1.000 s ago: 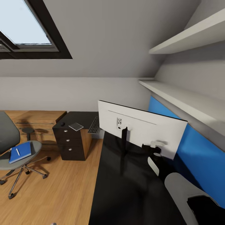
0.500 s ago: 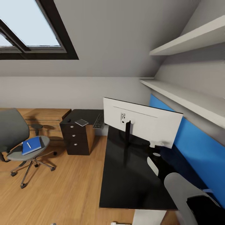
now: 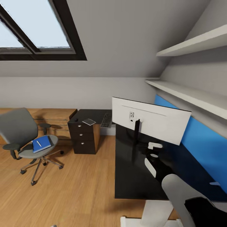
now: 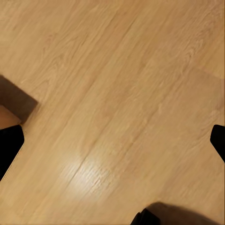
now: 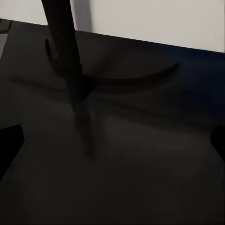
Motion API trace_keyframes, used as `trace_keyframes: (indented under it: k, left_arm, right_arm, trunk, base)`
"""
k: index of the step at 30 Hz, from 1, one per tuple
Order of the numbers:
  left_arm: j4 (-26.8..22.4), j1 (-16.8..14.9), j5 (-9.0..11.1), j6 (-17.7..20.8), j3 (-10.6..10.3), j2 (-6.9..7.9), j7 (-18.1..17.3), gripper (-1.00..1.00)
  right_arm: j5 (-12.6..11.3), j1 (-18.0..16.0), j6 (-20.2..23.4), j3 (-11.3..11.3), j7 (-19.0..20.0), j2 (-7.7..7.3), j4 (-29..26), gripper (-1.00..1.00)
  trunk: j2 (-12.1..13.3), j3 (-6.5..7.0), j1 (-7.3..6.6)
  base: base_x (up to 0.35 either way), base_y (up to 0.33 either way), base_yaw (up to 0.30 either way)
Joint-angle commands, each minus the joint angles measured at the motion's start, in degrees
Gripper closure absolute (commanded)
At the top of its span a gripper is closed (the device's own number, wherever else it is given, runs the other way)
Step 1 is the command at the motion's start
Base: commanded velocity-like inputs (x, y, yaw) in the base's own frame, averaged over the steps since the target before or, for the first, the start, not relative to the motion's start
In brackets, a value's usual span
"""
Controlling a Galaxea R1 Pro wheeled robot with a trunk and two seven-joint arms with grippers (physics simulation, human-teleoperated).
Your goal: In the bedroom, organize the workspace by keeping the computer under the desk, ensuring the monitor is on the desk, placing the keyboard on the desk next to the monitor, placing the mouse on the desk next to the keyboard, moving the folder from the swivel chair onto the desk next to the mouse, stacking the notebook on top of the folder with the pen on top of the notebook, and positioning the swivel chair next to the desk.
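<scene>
Monitor point(image 3: 150, 124): upright on the black tabletop point(image 3: 132, 176), its white back toward the camera, black stem and foot point(image 5: 112, 79) resting on the glossy surface beside the blue wall panel point(image 3: 201, 148).

Keyboard point(image 3: 107, 120): flat on the far wing of the tabletop, just beyond the monitor's edge.

Notebook point(image 3: 89, 121): lying above the drawer unit point(image 3: 84, 138), with the mouse point(image 3: 76, 119) near it at the far corner.

Swivel chair point(image 3: 26, 138): well apart from the tabletop on the wooden floor point(image 3: 69, 189). The folder point(image 3: 42, 144) lies on its seat, and the pen point(image 3: 38, 143) rests on the folder.

Right arm point(image 3: 176, 189): over the near end of the tabletop.

Left gripper point(image 4: 112, 140): jaws wide apart over bare floor, nothing between them.

Right gripper point(image 5: 112, 145): jaws spread, empty, above the tabletop near the monitor foot.
</scene>
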Motion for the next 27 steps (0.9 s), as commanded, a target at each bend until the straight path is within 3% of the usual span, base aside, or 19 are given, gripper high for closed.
trace_keyframes:
  k: [1, 10, 27]
  left_arm:
    - [0.00, -0.03, 0.46, -0.17, -0.39, 0.02, 0.16, -1.00]
    - [0.00, -0.03, 0.46, -0.18, -0.39, 0.02, 0.16, -1.00]
    - [0.00, -0.03, 0.46, -0.18, -0.39, 0.02, 0.16, -1.00]
  right_arm:
    - [-0.42, -0.06, 0.27, 0.47, -0.58, 0.19, -0.08, -1.00]
    - [-0.41, -0.06, 0.38, 0.46, -0.80, 2.20, -0.07, -1.00]
    - [-0.47, -0.04, 0.33, 0.53, -0.81, 2.67, -0.10, -1.00]
  trunk:
    - [-0.07, -0.09, 0.02]
    - [-0.07, -0.04, 0.02]
    - [-0.07, 0.54, 0.02]
  base:
    - [0.034, 0.329, 0.000]
    - [0.091, 0.331, -0.016]
    - [0.118, 0.330, -0.127]
